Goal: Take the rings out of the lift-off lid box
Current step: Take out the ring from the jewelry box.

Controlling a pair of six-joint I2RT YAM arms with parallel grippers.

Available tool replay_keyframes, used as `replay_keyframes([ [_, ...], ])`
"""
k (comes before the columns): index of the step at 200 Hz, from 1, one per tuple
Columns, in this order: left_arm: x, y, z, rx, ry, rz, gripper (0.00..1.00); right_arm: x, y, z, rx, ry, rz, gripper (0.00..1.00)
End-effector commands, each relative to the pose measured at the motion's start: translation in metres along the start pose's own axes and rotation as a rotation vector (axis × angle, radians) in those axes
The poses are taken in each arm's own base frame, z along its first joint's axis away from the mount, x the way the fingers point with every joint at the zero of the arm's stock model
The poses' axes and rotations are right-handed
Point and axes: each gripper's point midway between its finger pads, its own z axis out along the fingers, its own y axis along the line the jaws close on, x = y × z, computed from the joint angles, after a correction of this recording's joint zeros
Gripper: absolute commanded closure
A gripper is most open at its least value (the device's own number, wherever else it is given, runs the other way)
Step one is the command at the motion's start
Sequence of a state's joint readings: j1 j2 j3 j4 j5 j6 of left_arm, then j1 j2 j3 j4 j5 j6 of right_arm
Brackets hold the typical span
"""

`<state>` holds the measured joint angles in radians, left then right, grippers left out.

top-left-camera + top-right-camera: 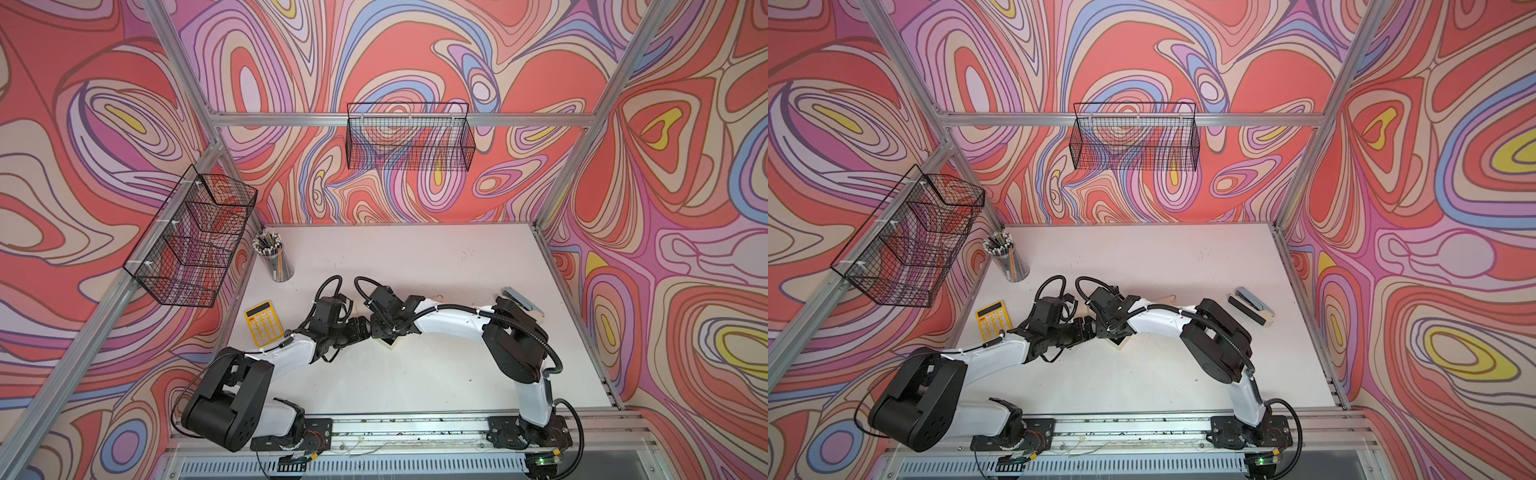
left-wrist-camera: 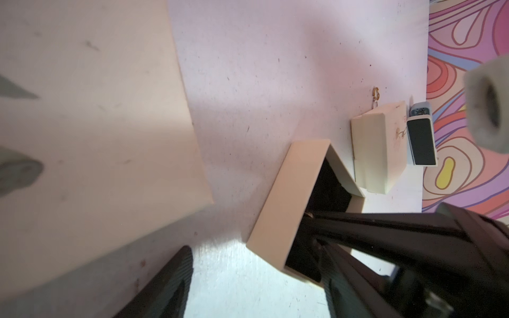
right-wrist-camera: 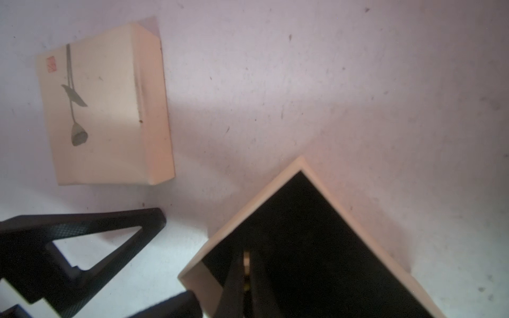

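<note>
The lift-off lid box [image 3: 308,234] stands open mid-table, cream with a black inside; only a corner [image 1: 390,343] shows under the arms in both top views. Its lid [image 3: 110,110], printed with a grey plant, lies flat beside it on the table. My right gripper [image 3: 246,264] reaches down inside the box with its jaws shut. A small pale sliver shows in the slit between the fingers; I cannot tell what it is. The rings cannot be made out in the dark interior. My left gripper [image 2: 259,289] is open, its fingers on either side of the box's near corner [image 2: 275,256], apart from it.
A second cream box [image 2: 377,148] sits farther right next to a stapler [image 1: 1250,305], with a small golden hook [image 2: 376,93] beside it. A yellow calculator [image 1: 264,322] and a pencil cup [image 1: 276,257] stand at the left. Wire baskets [image 1: 409,137] [image 1: 195,232] hang on the walls.
</note>
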<state>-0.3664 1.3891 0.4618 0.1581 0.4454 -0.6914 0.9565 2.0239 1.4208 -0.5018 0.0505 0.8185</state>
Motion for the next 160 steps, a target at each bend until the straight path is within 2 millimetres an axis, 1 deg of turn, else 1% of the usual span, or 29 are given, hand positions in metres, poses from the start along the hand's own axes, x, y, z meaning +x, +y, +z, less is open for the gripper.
replay_keyframes([
  [1,0.024,0.021,0.01,-0.079,0.088,-0.033,0.29,-0.007,0.007,-0.011,-0.039,-0.028,0.016,0.97],
  [22,0.026,0.023,0.014,-0.102,0.102,-0.03,0.32,-0.008,0.007,-0.013,-0.043,-0.033,0.015,0.97],
  [41,0.029,0.026,0.016,-0.111,0.113,-0.033,0.42,-0.01,0.008,-0.016,-0.048,-0.046,0.019,0.97],
  [65,0.031,0.028,0.018,-0.12,0.119,-0.042,0.52,-0.013,0.007,-0.02,-0.06,-0.063,0.028,0.97],
  [77,0.033,0.03,0.019,-0.129,0.124,-0.039,0.52,-0.015,0.009,-0.022,-0.07,-0.072,0.029,0.97],
  [87,0.034,0.032,0.02,-0.143,0.129,-0.033,0.55,-0.016,0.009,-0.023,-0.074,-0.077,0.032,0.97],
  [97,0.035,0.033,0.022,-0.156,0.135,-0.025,0.56,-0.017,0.009,-0.024,-0.076,-0.081,0.031,0.97],
  [160,0.039,0.038,0.028,-0.188,0.158,-0.027,0.56,-0.017,0.012,-0.025,-0.101,-0.075,0.029,0.98],
])
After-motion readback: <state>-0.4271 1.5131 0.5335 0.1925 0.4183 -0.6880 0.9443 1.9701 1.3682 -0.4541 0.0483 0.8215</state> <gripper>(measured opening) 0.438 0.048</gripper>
